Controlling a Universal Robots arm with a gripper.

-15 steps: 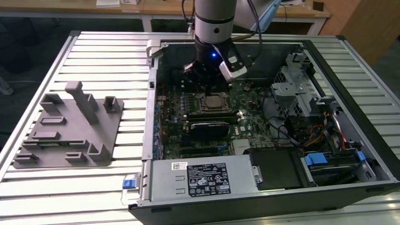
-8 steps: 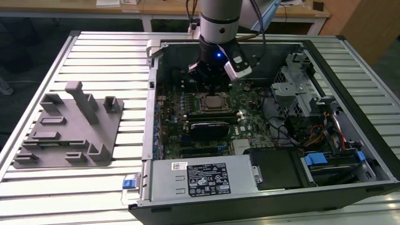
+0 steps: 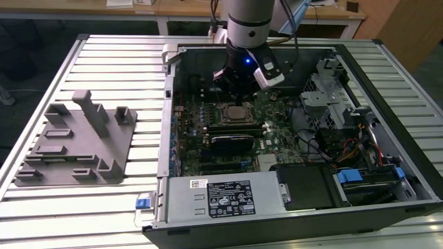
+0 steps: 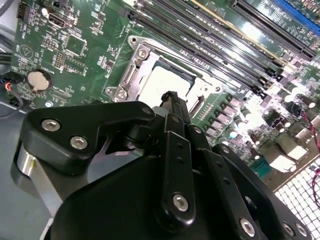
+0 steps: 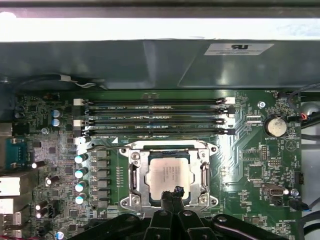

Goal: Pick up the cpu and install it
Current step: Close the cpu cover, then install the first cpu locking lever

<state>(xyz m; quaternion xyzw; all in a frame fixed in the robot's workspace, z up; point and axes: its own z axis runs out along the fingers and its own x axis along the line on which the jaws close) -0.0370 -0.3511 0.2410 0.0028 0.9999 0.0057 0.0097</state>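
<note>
Silver-grey cylindrical arm [image 3: 248, 21] w/ black band, small blue LED [image 3: 247, 60] lit on black wrist section, white angular cam housing [image 3: 268, 72] at side, black cables [image 3: 294, 31] alongside; matte black gripper [image 4: 170, 96], linkage bars w/ silver socket-head screws [image 4: 180, 201], bare metal cylinder [image 4: 30, 170] under linkage

The exterior view looks down steeply on the open computer case [image 3: 291, 228] on my desk [image 3: 111, 67]; both wrist views peer closely past my fingers [image 5: 172, 200], sharing the CPU socket [image 5: 134, 172] on the motherboard [image 4: 75, 55].
</note>
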